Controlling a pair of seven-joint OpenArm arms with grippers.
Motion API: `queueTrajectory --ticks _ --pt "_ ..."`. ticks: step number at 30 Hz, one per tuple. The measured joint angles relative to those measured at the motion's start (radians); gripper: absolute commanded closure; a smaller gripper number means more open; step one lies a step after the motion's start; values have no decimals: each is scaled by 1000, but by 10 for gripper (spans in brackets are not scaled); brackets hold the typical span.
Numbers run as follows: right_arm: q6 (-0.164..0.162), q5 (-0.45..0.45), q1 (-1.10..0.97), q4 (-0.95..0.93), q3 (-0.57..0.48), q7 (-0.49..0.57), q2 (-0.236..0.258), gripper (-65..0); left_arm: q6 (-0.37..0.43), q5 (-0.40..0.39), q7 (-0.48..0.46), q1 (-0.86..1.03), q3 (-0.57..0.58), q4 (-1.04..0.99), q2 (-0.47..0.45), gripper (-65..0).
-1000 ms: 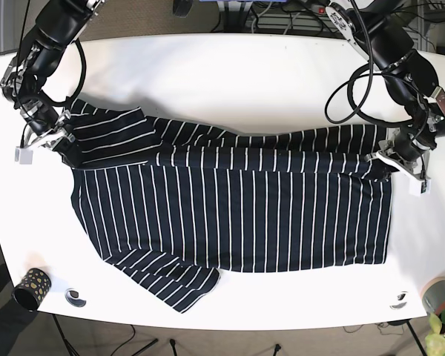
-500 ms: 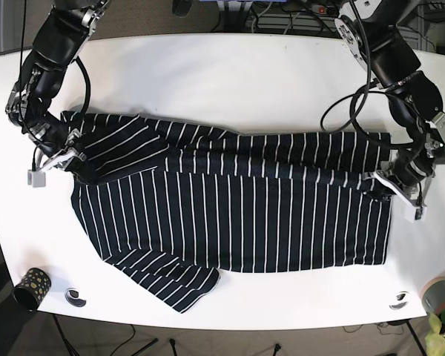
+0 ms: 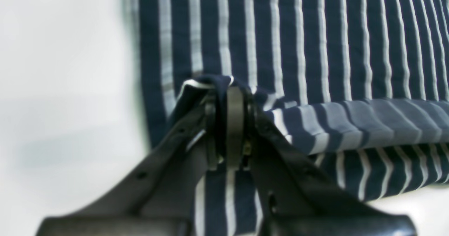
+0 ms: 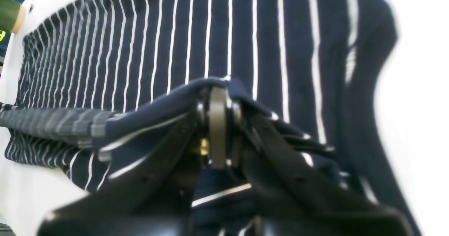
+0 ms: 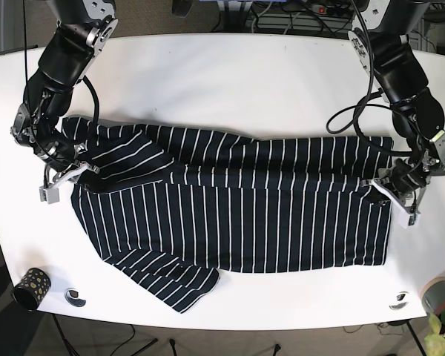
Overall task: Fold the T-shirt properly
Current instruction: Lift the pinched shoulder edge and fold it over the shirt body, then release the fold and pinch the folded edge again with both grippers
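Observation:
The T-shirt (image 5: 245, 215), dark navy with thin white stripes, lies spread across the white table (image 5: 230, 81), its far edge folded toward the front as a band. A sleeve (image 5: 174, 282) sticks out at the front left. My left gripper (image 5: 393, 194) is at the shirt's right end, shut on a pinched fold of the T-shirt (image 3: 315, 36); the left gripper (image 3: 231, 92) holds cloth between its tips. My right gripper (image 5: 63, 176) is at the shirt's left end, and the right gripper (image 4: 219, 92) is likewise shut on a raised fold of the T-shirt (image 4: 175, 36).
A black cup with gold dots (image 5: 31, 285) and a small white disc (image 5: 76, 298) sit at the front left corner. Another small disc (image 5: 399, 301) and a grey pot with a plant (image 5: 439, 297) are at the front right corner.
Both grippers have moved toward the table's front, dragging the shirt's far edge with them. The folded band now reaches further over the shirt's body.

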Motion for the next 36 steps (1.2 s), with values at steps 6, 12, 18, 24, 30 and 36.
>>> queueTrajectory --ticks 6,12,18,24,30,36 --pt "-5 -26 6 -69 3 42 6 -132 0 -3 -57 2 19 -60 5 -136" --pt "-8 -21 9 -68 2 58 9 -523 4 1 -71 -1 69 -70 -22 -525" --pt "-11 -23 -38 -1 -1 60 37 -545 0 -10 -79 4 73 -68 -16 -511" --pt "-12 -19 -147 119 3 62 84 -545 -6 -15 -106 74 134 37 -50 -511" --pt "-16 -23 -261 154 5 65 126 -545 0 -9 -148 250 161 251 -74 -511" --pt "-13 -22 -333 150 6 97 145 -487 1 -10 -164 355 159 366 -86 -511"
